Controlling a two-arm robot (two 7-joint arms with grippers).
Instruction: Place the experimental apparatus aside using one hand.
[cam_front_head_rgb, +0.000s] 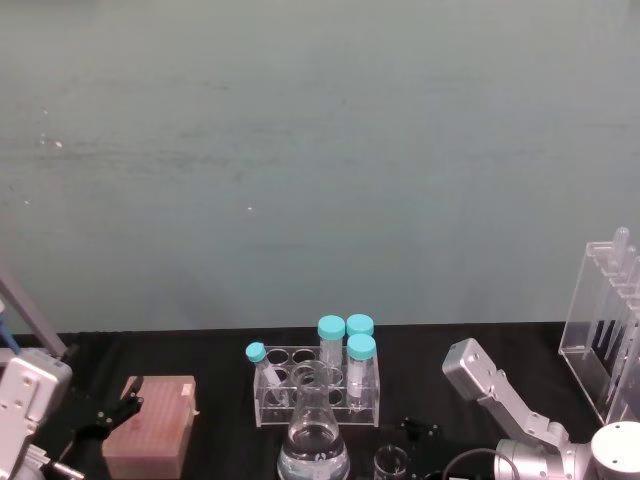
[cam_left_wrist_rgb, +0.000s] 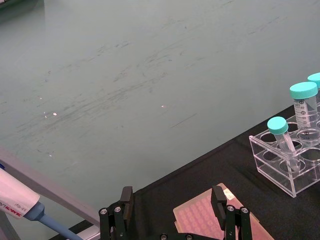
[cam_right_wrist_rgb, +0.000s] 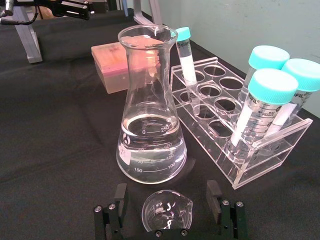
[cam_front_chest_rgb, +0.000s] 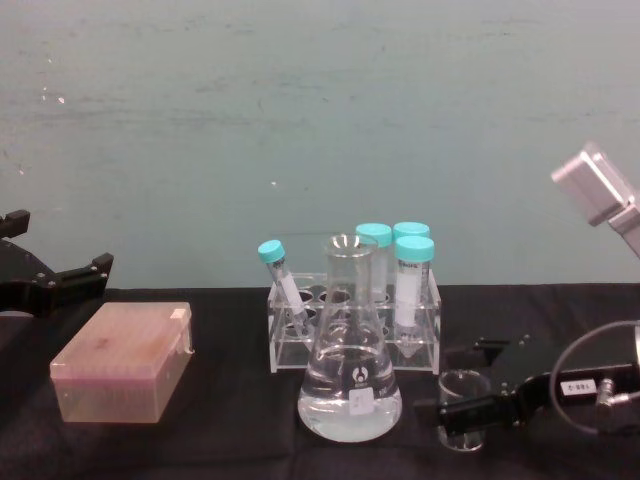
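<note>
The large conical flask (cam_right_wrist_rgb: 150, 125) holds clear liquid and stands on the black cloth in front of the tube rack (cam_right_wrist_rgb: 235, 125). A small glass beaker (cam_right_wrist_rgb: 167, 215) sits just right of the flask (cam_front_chest_rgb: 350, 385). My right gripper (cam_right_wrist_rgb: 166, 196) is open, low over the cloth, with one finger on each side of the beaker (cam_front_chest_rgb: 462, 408) and a gap to the glass on both sides. The tall acrylic stand (cam_front_head_rgb: 610, 320) with long tubes stands at the far right. My left gripper (cam_left_wrist_rgb: 172, 199) hangs open above the pink box (cam_left_wrist_rgb: 210, 222), holding nothing.
The clear rack (cam_front_head_rgb: 318, 385) carries several teal-capped tubes behind the flask (cam_front_head_rgb: 313, 440). A pink tip box (cam_front_chest_rgb: 125, 360) lies at the left. A pipette (cam_left_wrist_rgb: 20, 207) rests on a metal stand at the far left. A pale green wall backs the table.
</note>
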